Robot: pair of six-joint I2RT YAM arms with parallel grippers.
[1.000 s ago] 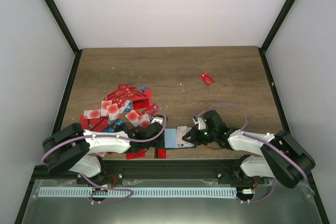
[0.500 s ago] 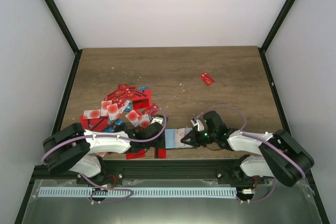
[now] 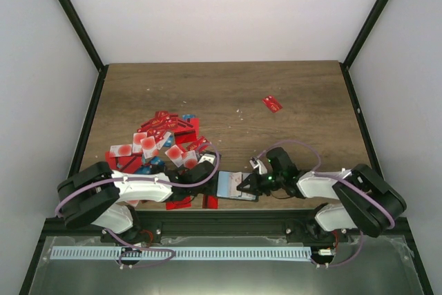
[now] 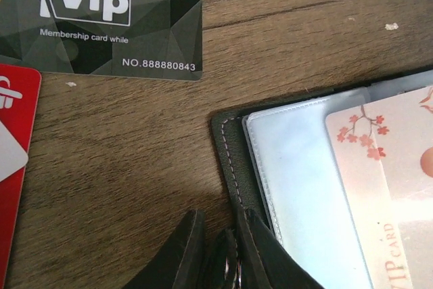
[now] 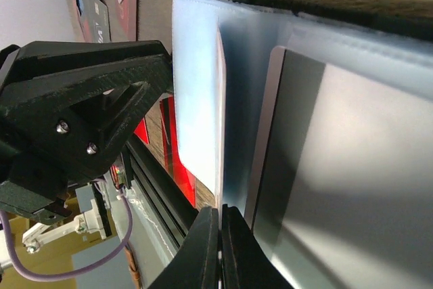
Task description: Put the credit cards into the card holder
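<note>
The card holder (image 3: pixel 226 186) lies open near the table's front edge, its black stitched rim (image 4: pixel 233 160) and clear sleeves facing up. My left gripper (image 3: pixel 207 186) (image 4: pixel 220 248) is partly open around that rim's near corner. My right gripper (image 3: pixel 244 186) (image 5: pixel 220 225) is shut on a pale card (image 5: pixel 218 120) seen edge-on over the sleeves. In the left wrist view this pale blossom-print card (image 4: pixel 379 187) lies across the holder. Several credit cards (image 3: pixel 162 139), mostly red, lie in a heap to the left behind my left arm.
One red card (image 3: pixel 272 103) lies alone at the back right. A black VIP membership card (image 4: pixel 101 18) and a red card (image 4: pixel 13 147) lie on the wood just beyond the holder. The table's front rail (image 3: pixel 228 215) runs right below both grippers.
My right gripper has slid slightly toward the table's front with the pale card, still over the open holder. The left jaws have narrowed a little on the holder's rim.
</note>
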